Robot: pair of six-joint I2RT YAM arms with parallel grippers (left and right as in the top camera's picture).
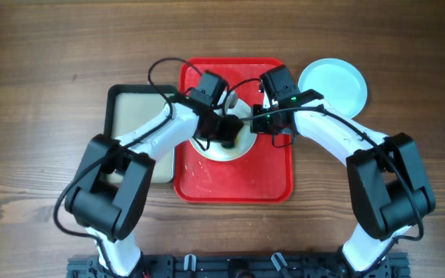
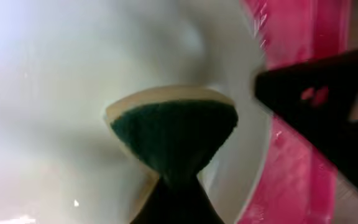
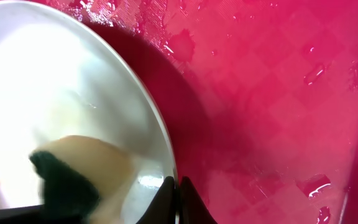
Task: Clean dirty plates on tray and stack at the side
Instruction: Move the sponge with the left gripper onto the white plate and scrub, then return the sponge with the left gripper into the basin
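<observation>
The wooden table [image 1: 37, 77] is brown and grainy, and it fills the overhead view around everything else. At its middle lies the red tray [image 1: 273, 174], a plastic rectangle with rounded corners and a raised rim. Its floor is glossy and wet, with drops and streaks of water on a faint checked texture.

Just beside the red tray, to its left in the overhead view, sits a smaller beige tray [image 1: 134, 116] with a black rim. Off the red tray's upper right corner, on the bare wood, rests a pale blue plate [image 1: 334, 85], round, shallow and smooth.

On the red tray, near its centre, lies the white plate [image 3: 61, 81], round and shiny, largely covered from above by both arms.

A sponge [image 2: 173, 137], yellow foam with a dark green scouring face, lies against the white plate's inner surface.

The left gripper [image 1: 224, 130] reaches in from the beige-tray side of the red tray. Its black fingers are clamped on the sponge, squeezing it to a narrow waist.

The right gripper [image 3: 174, 199] comes in from the pale-blue-plate side. Its thin black fingertips are pinched together on the white plate's rim, one inside the edge and one outside, over the red tray's floor.
</observation>
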